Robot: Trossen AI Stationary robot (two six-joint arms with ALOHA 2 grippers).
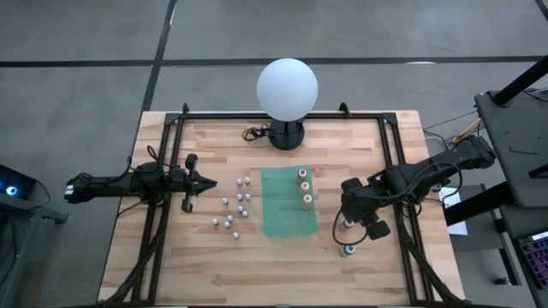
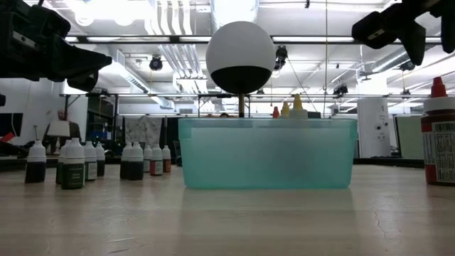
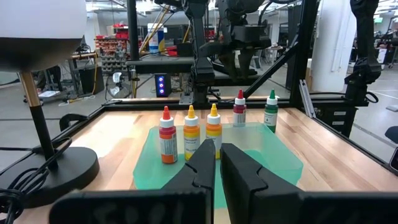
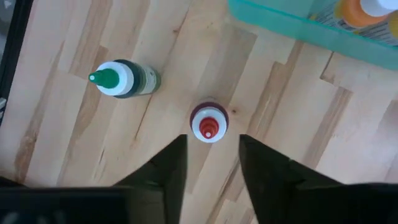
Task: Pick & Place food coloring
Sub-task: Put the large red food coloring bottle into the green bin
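Right gripper (image 4: pixel 211 163) hovering directly above the red-capped bottle (image 4: pixel 208 123), jaws parted to either side of the cap, nothing held. Bottle upright on bare wood, just outside the teal tray (image 1: pixel 289 214), at roughly 4 o'clock from the tray's centre in the high view. Green-capped bottle (image 4: pixel 121 79) standing near it, apart, farther toward 5 o'clock. Three bottles already upright inside the tray (image 3: pixel 189 130), in a row along its 3 o'clock side. Cluster of small white-capped bottles (image 1: pixel 233 208) at 9 o'clock of the tray, untouched.

Left gripper (image 1: pixel 210 182) parked just beyond that cluster at 9 o'clock, fingers closed and empty.

Step in hand, judged: grasp of the red-capped bottle for transfer into the tray. Advice: descend straight, keep cap centred between the fingers, close on the body below the cap shoulder rather than on the tapered tip; narrow base, so any off-centre contact likely to tip it. Lift clear of the tray wall before traversing toward 10 o'clock. Green-capped neighbour looks far enough off to stay out of the way.

Surface: pale butcher-block table (image 1: pixel 385 274), black frame rails along the edges, white globe lamp (image 1: pixel 288 88) at 12 o'clock. Room beyond: open workshop, ceiling ducts and lights, shelving, grey floor.
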